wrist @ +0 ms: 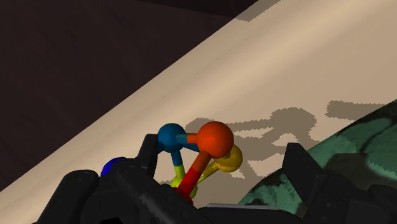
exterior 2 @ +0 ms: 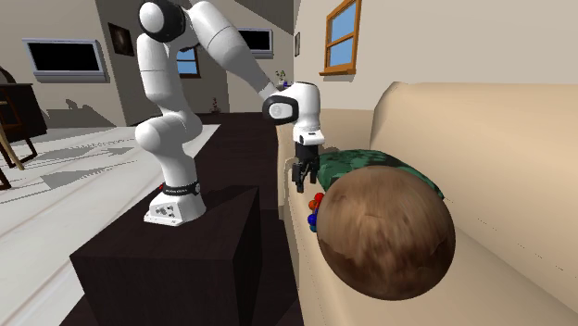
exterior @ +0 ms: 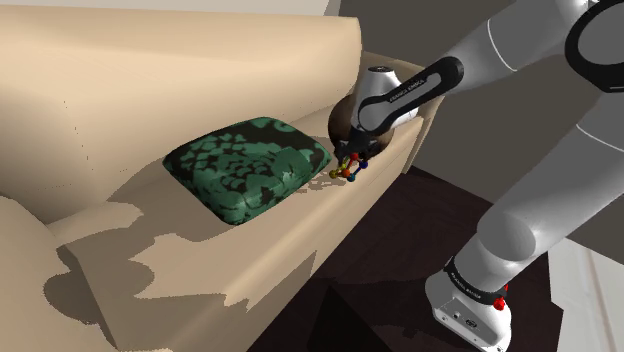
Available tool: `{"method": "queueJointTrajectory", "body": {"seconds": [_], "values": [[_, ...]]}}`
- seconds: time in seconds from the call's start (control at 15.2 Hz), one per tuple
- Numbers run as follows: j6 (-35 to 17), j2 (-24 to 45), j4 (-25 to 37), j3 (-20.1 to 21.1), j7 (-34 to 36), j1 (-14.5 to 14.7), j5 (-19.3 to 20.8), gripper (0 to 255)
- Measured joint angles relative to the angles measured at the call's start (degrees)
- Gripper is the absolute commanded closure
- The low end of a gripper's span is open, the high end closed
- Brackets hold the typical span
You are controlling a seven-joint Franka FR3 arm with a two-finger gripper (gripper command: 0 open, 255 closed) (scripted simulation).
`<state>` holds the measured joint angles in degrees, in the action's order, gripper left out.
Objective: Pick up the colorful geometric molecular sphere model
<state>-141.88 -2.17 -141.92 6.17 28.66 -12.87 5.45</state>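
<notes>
There's the molecular model (exterior: 350, 169), a little cluster of coloured balls and rods, sitting on the beige sofa's (exterior: 150, 70) seat right at the near front edge. In the wrist view the model (wrist: 200, 153) shows a blue ball, an orange-red one, a yellow one and a deep blue one, joined by red and yellow rods.

The black gripper (exterior: 349, 157) hangs directly over it, pointing down. Its fingers (wrist: 147, 154) stand apart, with the model between them and closer to one finger; there's a clear gap to the other, so nothing is clamped.

Just to the shoulder view's left lies a green patterned cushion (exterior: 245, 165), close beside the model. A big mottled brown ball (exterior 2: 384, 231) rests on the seat too, looming nearest the second exterior camera, with the model (exterior 2: 315, 209) peeking out beside it. The arm's dark box stand (exterior 2: 167, 269) sits in front of the sofa.
</notes>
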Motion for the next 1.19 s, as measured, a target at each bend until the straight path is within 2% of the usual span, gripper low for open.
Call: {"method": "queueJointTrajectory", "body": {"seconds": [0.13, 0.73, 0.79, 1.19], "values": [[-3.3, 5.4, 2.6, -0.6, 2.5, -0.7, 2.3, 0], [-9.9, 12.0, 2.7, -1.6, 5.6, -0.7, 5.5, 0], [-10.2, 12.3, 2.7, -1.6, 5.8, -0.7, 5.6, 255], [-10.5, 12.6, 2.7, -1.7, 5.9, -0.6, 5.8, 255]]}}
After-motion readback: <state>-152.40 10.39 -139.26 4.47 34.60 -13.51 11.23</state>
